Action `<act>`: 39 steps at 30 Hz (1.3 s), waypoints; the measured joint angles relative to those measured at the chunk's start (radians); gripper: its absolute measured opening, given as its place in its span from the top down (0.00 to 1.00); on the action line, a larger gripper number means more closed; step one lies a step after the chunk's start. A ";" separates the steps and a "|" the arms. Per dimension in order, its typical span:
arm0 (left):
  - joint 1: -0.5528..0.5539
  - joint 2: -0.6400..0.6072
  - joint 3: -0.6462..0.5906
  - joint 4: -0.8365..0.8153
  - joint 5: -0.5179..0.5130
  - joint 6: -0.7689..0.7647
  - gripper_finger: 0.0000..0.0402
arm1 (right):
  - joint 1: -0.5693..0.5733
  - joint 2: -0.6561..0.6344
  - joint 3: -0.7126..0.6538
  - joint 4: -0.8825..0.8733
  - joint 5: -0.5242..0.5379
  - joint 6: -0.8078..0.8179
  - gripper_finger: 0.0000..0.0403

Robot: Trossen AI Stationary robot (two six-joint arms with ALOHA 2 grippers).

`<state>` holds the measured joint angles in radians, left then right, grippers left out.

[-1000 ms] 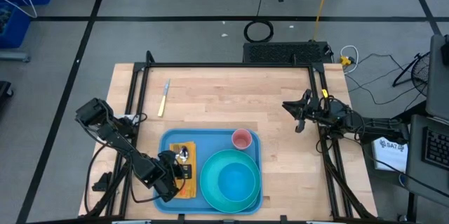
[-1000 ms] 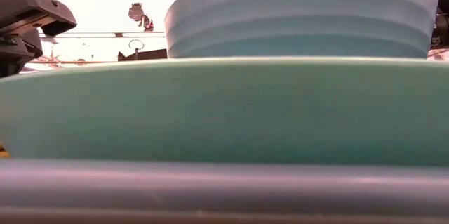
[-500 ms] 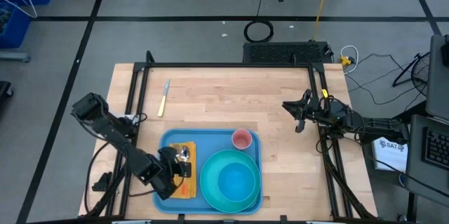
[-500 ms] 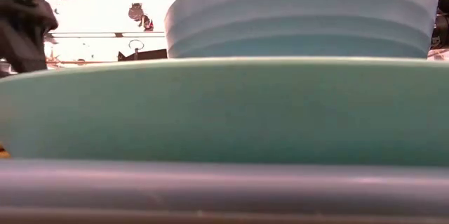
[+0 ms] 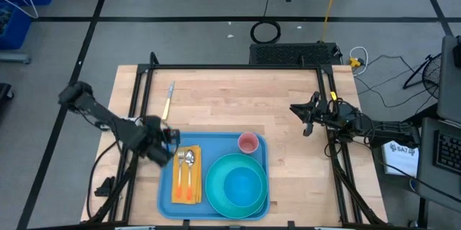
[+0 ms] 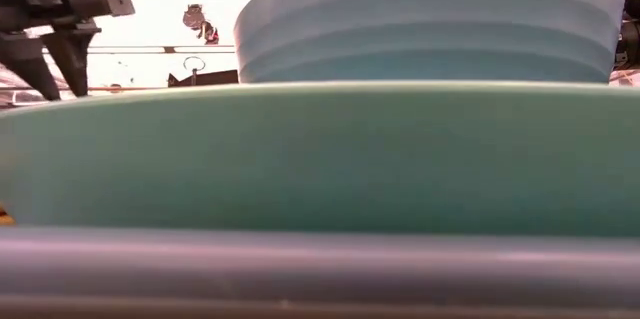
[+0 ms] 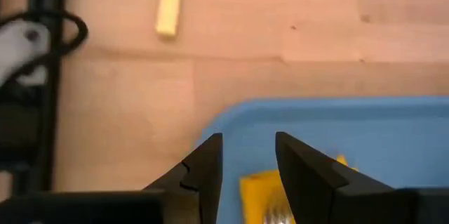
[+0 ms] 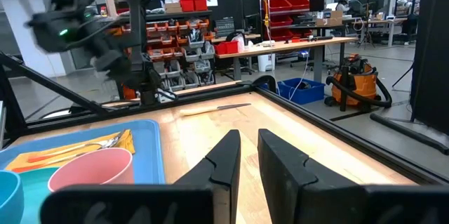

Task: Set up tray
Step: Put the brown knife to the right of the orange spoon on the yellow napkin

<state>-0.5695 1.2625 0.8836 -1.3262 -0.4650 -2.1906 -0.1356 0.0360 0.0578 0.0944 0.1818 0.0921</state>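
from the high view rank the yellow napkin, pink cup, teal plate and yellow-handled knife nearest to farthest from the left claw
Measured from the left claw, at the tray's left rim:
1. Yellow napkin, on the tray's left part, holding cutlery.
2. Yellow-handled knife, on bare table beyond the tray.
3. Teal plate, on the tray's right part.
4. Pink cup, at the tray's far right corner.

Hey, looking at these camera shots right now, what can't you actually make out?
- Low view: the plate and bowl fill the picture, hiding the cup, cutlery and most of the table.
- Left wrist view: the left gripper covers most of the yellow napkin; the tray and knife handle are cut off by the edges.
- High view: the cutlery is too small to see in fine detail.
- Right wrist view: the right gripper blocks the near table.
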 joint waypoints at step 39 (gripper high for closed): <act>1.210 0.128 -0.267 0.583 0.347 1.307 0.66 | 0.000 0.000 0.000 0.000 0.000 0.000 0.89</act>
<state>0.6410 1.3902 0.6161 -0.7433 -0.1178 -0.8836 -0.1360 0.0357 0.0579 0.0940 0.1818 0.0922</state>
